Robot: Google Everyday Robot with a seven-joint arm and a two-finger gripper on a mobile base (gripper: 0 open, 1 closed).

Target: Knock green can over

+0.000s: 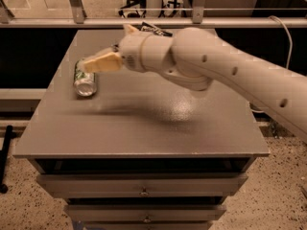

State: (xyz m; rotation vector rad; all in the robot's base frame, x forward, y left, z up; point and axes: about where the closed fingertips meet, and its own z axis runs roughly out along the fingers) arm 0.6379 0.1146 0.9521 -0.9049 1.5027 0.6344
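Note:
The green can [85,78] lies on its side near the left edge of the grey table top [144,123]. Its silver top faces the front and its green and white side points away. My gripper [100,63] hovers just above and to the right of the can, close to its upper side. I cannot tell if it touches the can. My white arm reaches in from the right across the table.
A dark blue chip bag [154,30] lies at the back of the table, partly hidden behind my arm. The table has drawers [144,190] below its front edge. A metal railing [76,4] runs behind the table.

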